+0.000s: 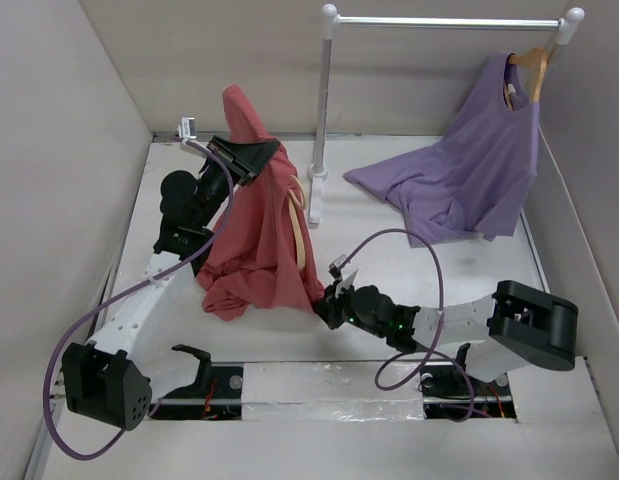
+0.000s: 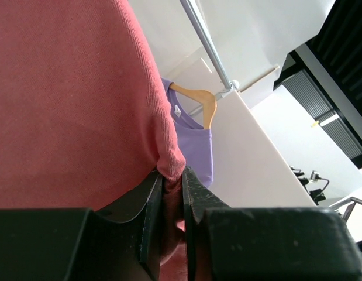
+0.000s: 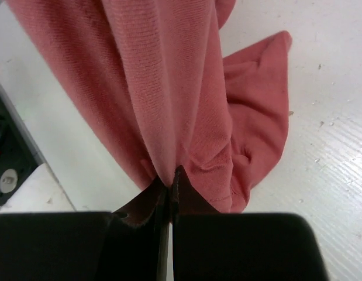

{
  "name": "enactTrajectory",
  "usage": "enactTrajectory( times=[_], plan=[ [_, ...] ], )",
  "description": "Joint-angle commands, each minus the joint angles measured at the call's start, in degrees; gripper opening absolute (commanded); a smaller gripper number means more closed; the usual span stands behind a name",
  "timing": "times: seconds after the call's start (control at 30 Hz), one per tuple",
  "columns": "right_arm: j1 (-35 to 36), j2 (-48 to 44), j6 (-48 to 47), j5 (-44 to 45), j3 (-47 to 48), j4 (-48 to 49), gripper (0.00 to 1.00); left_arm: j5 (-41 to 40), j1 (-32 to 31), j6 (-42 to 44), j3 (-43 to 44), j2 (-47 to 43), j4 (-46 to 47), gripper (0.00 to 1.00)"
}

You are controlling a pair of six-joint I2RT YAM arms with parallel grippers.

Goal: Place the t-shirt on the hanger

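Grips the t-shirt (image 1: pixel 254 240) near its top with the left pincer (image 2: pixel 172 175) clenched on the cloth, holding it hanging down to the bench (image 1: pixel 469 270). Pinches a lower fold with the right pincer (image 3: pixel 170 182), likewise clenched on cloth. Shows the hanger (image 1: pixel 301 225) lying against the shirt's right side.

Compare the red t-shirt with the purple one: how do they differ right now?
Colour: the red t-shirt is coral, the purple t-shirt lilac. Support: the purple t-shirt hangs on a wooden hanger from the rail, its lower part lying on the table; the red t-shirt is held up by the left gripper, with the right gripper pinching its lower edge. Shape: the red t-shirt is bunched in folds, the purple t-shirt spread wide. Both are plain, without print.
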Motion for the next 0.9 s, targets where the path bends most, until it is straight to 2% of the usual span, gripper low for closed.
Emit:
enactTrajectory(
  times=[0.0,0.2,0.3,0.43,0.57,0.7,0.87],
  plan=[
    [2.29,-2.13,1.86,-0.01,-2.32,-4.04,0.00,-3.23,0.53,-1.42,5.05,-1.41,11.13,0.00],
    [6.85,-3.10,3.26,-3.09,-2.06,-6.59,0.00,-6.83,0.53,-1.17,1.80,0.69,15.70,0.00],
    [8.09,-8.36,3.44,-1.00,-0.57,-12.11,0.00,-5.34,0.53,-1.69,-1.18,2.10,17.90,0.00],
    [8.10,-21.87,0.72,2.79,3.99,-24.39,0.00,-5.60,-0.17,-0.11,-6.38,1.32,18.17,0.00],
    [8.10,-29.90,-1.74,7.63,9.00,-29.96,0.00,-5.34,-0.87,-0.55,-12.19,-0.97,17.99,0.00],
    [6.44,-29.22,-5.17,8.96,14.54,-31.65,0.00,-3.06,-1.57,-4.75,-19.37,-3.07,20.27,0.00],
    [5.20,-20.96,-4.91,8.16,17.10,-31.82,0.00,0.28,-1.57,-8.28,-23.61,-4.83,20.81,0.00]
  ],
)
